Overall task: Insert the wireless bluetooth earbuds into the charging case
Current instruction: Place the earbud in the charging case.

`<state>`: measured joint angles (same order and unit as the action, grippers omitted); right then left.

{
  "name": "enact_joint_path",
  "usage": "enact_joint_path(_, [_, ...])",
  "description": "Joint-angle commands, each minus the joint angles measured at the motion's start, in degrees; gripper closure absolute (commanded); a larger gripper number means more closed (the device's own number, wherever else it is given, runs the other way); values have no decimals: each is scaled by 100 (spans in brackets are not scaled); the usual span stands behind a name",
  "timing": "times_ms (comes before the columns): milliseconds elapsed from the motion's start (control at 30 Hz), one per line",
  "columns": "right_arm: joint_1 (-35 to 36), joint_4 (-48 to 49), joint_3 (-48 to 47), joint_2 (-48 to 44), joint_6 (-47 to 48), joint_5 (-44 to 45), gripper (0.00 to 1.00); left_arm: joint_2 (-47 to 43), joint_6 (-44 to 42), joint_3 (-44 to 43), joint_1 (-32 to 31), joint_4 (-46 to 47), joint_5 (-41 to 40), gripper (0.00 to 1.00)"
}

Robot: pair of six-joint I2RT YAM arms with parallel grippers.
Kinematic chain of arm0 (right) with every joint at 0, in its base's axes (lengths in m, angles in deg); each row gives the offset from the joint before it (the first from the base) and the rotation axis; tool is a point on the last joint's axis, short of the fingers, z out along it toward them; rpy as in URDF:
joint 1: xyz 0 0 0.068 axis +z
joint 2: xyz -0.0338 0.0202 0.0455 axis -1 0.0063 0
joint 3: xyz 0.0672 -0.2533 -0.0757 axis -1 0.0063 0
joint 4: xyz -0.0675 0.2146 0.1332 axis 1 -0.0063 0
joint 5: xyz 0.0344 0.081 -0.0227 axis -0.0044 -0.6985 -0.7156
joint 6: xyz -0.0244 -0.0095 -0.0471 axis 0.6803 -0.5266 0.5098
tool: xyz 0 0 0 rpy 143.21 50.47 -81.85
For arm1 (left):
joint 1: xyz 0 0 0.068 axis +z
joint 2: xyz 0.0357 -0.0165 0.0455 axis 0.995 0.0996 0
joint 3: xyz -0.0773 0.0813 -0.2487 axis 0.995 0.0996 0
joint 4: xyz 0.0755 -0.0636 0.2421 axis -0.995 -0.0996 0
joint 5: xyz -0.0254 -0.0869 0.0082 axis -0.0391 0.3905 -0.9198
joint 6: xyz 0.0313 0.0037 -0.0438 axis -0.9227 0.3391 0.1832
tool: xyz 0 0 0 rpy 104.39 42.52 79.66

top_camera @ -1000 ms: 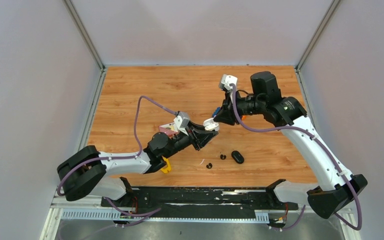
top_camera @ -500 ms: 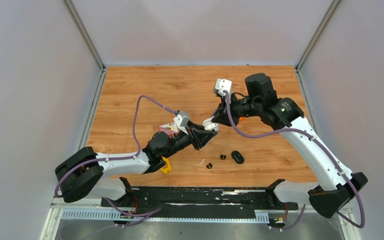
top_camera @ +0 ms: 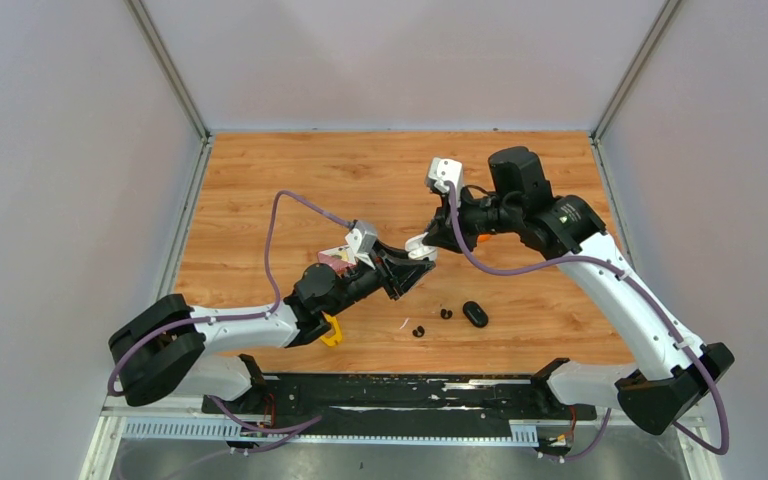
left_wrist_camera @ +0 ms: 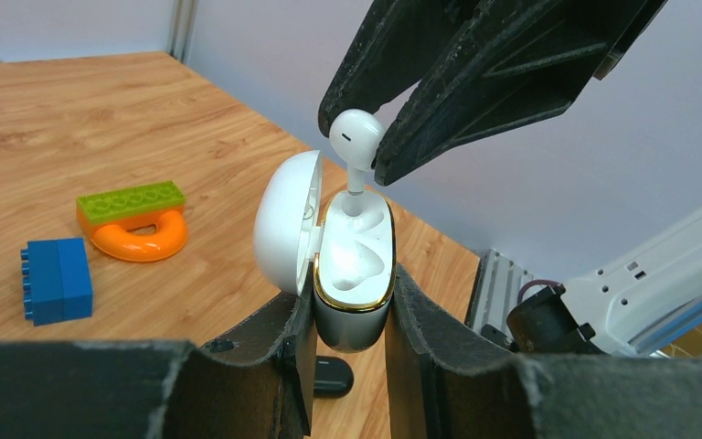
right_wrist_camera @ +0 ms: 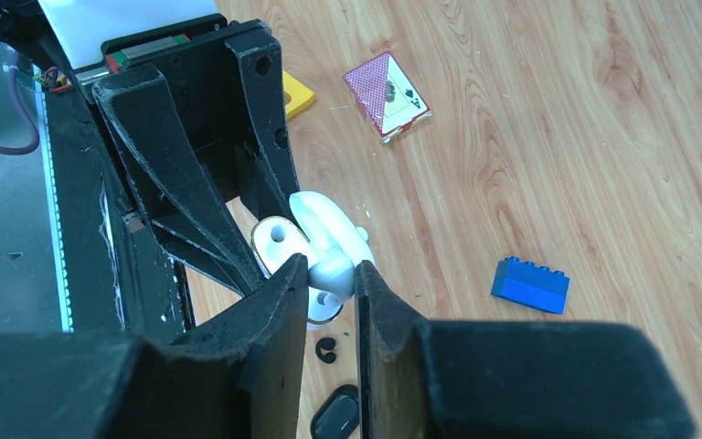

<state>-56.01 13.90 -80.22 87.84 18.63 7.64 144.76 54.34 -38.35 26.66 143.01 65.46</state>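
At bottom centre of the left wrist view, a small black oval case [left_wrist_camera: 332, 376] is mostly hidden behind the left gripper [left_wrist_camera: 352, 306], whose fingers [left_wrist_camera: 270, 366] cover the lower body (base unseen) of the open white gold-rimmed charging case [left_wrist_camera: 355, 265]. From above, the glossy white stemmed earbud [left_wrist_camera: 356, 135] is too small to tell

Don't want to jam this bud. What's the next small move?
Probably ease the right gripper down along the stem: the white earbud has its stem tip at the slot of the open charging case, which the left gripper clamps.
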Motion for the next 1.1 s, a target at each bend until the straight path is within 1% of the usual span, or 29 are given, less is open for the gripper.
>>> enact_joint_path(0, [59, 202, 41, -7, 30, 27, 81, -168, 21, -163, -13, 359, -77, 100])
enact_joint_path(400, [122, 254, 172, -17, 10, 53, 80, -128, 75, -136, -18, 456, -83, 100])
enact_joint_path(500, [152, 246, 197, -8, 23, 83, 78, -142, 57, -128, -13, 454, -83, 100])
enact_joint_path(600, [171, 252, 194, 32, -23, 81, 72, -119, 23, -133, -18, 424, -21, 100])
enact_joint_path(733, [165, 209, 29, 108, -220, 91, 57, -105, 12, -96, -14, 439, -22, 100])
enact_joint_path(800, [92, -22, -295, 204, -246, -120, 51, -110, 12, -54, -18, 449, -41, 100])
enact_joint_path(833, [-18, -116, -449, 238, -308, -272, 45, -109, 5, -44, -19, 435, -44, 100])
enact_joint_path(867, [-164, -169, -601, 273, -401, -478, 43, -119, -9, -36, -20, 416, -39, 100])
enact_joint_path(1000, [-935, -214, -1158, 354, -889, -1669, 38, -166, -78, 7, -18, 341, -9, 100])
enact_joint_path(1067, [-1214, -161, -1299, 379, -1110, -2099, 37, -162, -135, 23, -20, 319, 75, 100])
